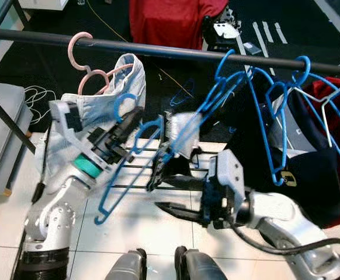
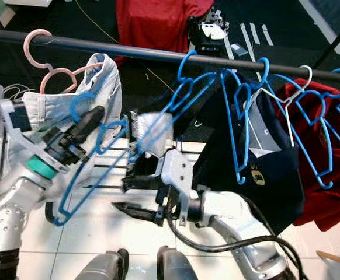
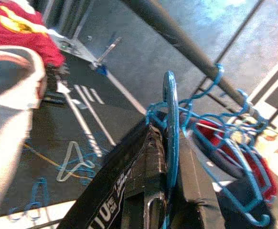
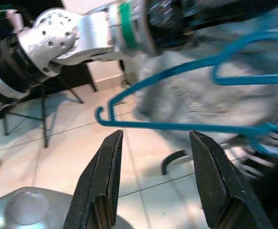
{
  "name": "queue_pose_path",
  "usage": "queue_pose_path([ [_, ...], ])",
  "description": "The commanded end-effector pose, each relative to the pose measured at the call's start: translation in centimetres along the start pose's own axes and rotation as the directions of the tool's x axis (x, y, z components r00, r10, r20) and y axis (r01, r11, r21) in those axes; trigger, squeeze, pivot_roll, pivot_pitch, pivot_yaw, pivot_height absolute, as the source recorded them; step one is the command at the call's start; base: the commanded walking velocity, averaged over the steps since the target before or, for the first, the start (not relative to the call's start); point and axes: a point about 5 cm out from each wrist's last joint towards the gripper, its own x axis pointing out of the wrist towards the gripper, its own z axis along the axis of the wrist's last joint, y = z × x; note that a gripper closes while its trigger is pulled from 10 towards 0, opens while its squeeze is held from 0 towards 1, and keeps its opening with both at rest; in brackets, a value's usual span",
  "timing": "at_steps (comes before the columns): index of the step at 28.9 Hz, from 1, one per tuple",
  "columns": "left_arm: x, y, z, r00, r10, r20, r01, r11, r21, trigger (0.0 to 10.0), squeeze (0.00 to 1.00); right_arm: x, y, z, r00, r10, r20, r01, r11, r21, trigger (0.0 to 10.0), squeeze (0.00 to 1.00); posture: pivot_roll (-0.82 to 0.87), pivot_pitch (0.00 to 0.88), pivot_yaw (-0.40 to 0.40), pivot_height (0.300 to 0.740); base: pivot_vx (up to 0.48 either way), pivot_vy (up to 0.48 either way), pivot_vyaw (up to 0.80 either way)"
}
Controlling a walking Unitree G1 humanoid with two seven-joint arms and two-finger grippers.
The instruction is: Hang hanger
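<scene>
**One blue hanger held below the rail, hook not yet on**

One blue hanger [image 1: 129,169] sits left of centre in the left eye view, clamped near its neck by the left gripper [image 1: 125,129]. Its long axis runs diagonally, from the lower left tip up toward the other tip at right; the hook, at upper left, points up toward the dark rail [image 1: 158,49] but hangs clear below it. The risk, as I judge it: the hook could snag the neighbouring blue hangers [image 1: 263,93] or the grey garment [image 1: 123,87] on the pink hanger [image 1: 85,58], because the free stretch of rail lies between them.

In the right eye view the right gripper [image 2: 129,195] hovers low at centre, jaws wide and holding nothing.

The left wrist view shows the hanger's hook [image 3: 170,109] rising at centre between the black fingers [image 3: 144,191], the rail crossing diagonally above it.

The right wrist view has the hanger's lower bar lying almost level across mid-frame, above the spread fingers [image 4: 101,181].
</scene>
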Motion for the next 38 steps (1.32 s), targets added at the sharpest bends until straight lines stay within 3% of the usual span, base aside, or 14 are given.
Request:
queue_pose_path([
  [1,-0.2,0.3,-0.1,1.000,0.005,-0.003,-0.005,1.000,0.018,10.0,0.00,-0.2,-0.1,0.5,1.000,-0.009,0.017,0.009,1.000,-0.003,10.0,0.00,-0.12,0.103,0.002,0.740,0.000,0.000,0.00],
  [6,-0.8,1.4,0.1,0.998,0.056,-0.008,-0.055,0.997,0.056,10.0,0.00,-0.5,-1.1,1.2,0.997,-0.070,0.039,0.071,0.997,-0.029,10.0,0.00,-0.12,0.103,0.000,0.740,0.000,0.000,0.00],
  [8,-1.5,2.6,1.4,0.992,0.120,0.038,-0.123,0.987,0.101,10.0,0.00,-0.9,-1.9,2.2,0.991,-0.119,0.057,0.122,0.991,-0.057,10.0,0.00,-0.11,0.104,-0.014,0.740,0.000,0.000,0.00],
  [14,-2.3,3.3,2.7,0.990,0.128,0.056,-0.135,0.981,0.139,10.0,0.00,-1.5,-2.6,2.6,0.986,-0.159,0.048,0.162,0.984,-0.076,10.0,0.00,-0.11,0.105,-0.019,0.740,0.000,0.000,0.00],
  [16,-2.8,2.7,1.7,0.997,0.080,-0.018,-0.076,0.985,0.156,10.0,0.00,-1.4,-3.3,1.7,0.970,-0.241,0.042,0.244,0.966,-0.082,10.0,0.00,-0.11,0.105,-0.019,0.740,0.000,0.000,0.00],
  [20,-2.8,2.5,1.1,0.997,0.069,-0.042,-0.062,0.985,0.159,10.0,0.00,-1.4,-3.5,1.3,0.958,-0.282,0.049,0.285,0.956,-0.071,10.0,0.00,-0.11,0.105,-0.019,0.740,0.000,0.000,0.00],
  [22,-1.9,1.2,-0.7,0.991,0.068,-0.114,-0.038,0.968,0.247,10.0,0.00,-1.1,-4.5,0.9,0.888,-0.441,0.132,0.446,0.895,-0.015,10.0,0.00,-0.10,0.107,-0.013,0.740,0.000,0.000,0.00],
  [23,-1.9,1.2,-0.7,0.991,0.068,-0.114,-0.038,0.968,0.247,10.0,0.00,-1.1,-4.5,0.9,0.888,-0.441,0.132,0.446,0.895,-0.015,10.0,0.00,-0.10,0.107,-0.013,0.740,0.000,0.000,0.00],
  [24,-1.2,0.5,-1.3,0.990,0.066,-0.127,-0.025,0.954,0.299,10.0,0.00,-1.1,-4.8,1.0,0.843,-0.508,0.177,0.513,0.858,0.021,10.0,0.00,-0.09,0.100,-0.008,0.740,0.000,0.000,0.00],
  [26,-1.2,0.5,-1.3,0.990,0.066,-0.127,-0.025,0.954,0.299,10.0,0.00,-1.1,-4.8,1.0,0.843,-0.508,0.177,0.513,0.858,0.021,10.0,0.00,-0.09,0.100,-0.008,0.740,0.000,0.000,0.00],
  [27,-0.6,-0.1,-1.5,0.990,0.061,-0.129,-0.015,0.941,0.337,10.0,0.00,-1.0,-5.0,1.1,0.806,-0.552,0.213,0.556,0.830,0.049,10.0,0.00,-0.09,0.092,-0.001,0.740,0.000,0.000,0.00],
  [33,0.5,-0.4,-1.1,0.993,0.069,-0.092,-0.026,0.916,0.400,10.0,0.00,-1.0,-4.4,1.4,0.800,-0.548,0.245,0.543,0.834,0.093,10.0,0.00,-0.10,0.077,0.015,0.740,0.000,0.000,0.00],
  [38,0.2,-0.3,-1.0,0.993,0.090,-0.076,-0.052,0.914,0.403,10.0,0.00,-1.1,-4.5,1.3,0.800,-0.547,0.245,0.545,0.834,0.083,10.0,0.00,-0.10,0.063,0.010,0.740,0.000,0.000,0.00],
])
